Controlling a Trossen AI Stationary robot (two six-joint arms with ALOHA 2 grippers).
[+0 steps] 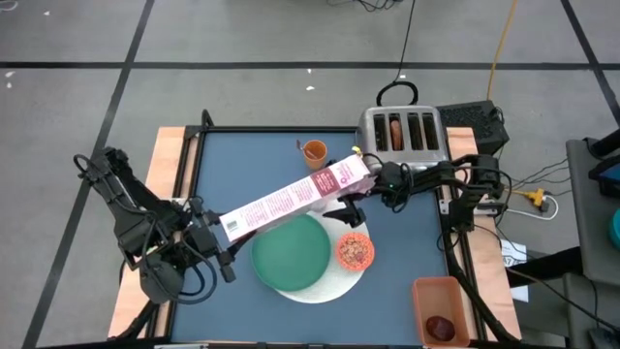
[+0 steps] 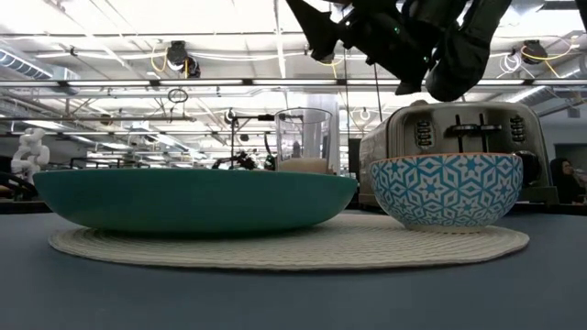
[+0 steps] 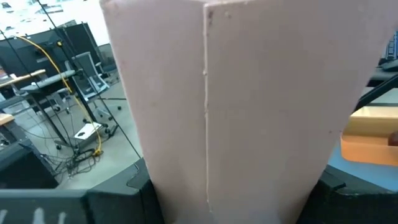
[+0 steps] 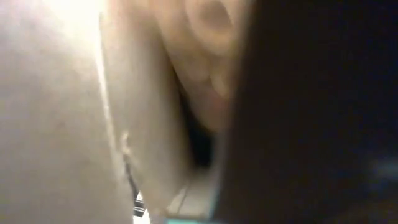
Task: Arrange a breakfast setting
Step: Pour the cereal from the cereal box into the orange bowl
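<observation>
The pink cereal box [image 1: 291, 199] hangs in the air above the table, running from the near left to the far right over the green plate [image 1: 291, 254]. My left gripper [image 1: 221, 233] is shut on its lower end. My right gripper [image 1: 373, 181] is at its top end. The plate and the orange patterned bowl [image 1: 355, 250] rest on the white round mat [image 1: 325, 283]. The orange cup [image 1: 314, 150] stands at the far side. A glass [image 2: 303, 139] stands behind the plate. The dark red fruit [image 1: 441, 327] lies in the orange bin [image 1: 438, 291]. The spoon is in the orange cup. My left gripper pinches the box's bottom end [image 3: 168, 186] between its two fingers [image 3: 118, 199], one on each broad side. It comes from the table's left and lies along the box. The box is lifted clear of the table and reaches out over the plate.
The silver toaster [image 1: 402, 131] stands at the far right with something brown in one slot. The orange bin sits at the near right corner. The table's wooden side rails [image 1: 170, 165] bound the blue top. Bare table lies at the far left.
</observation>
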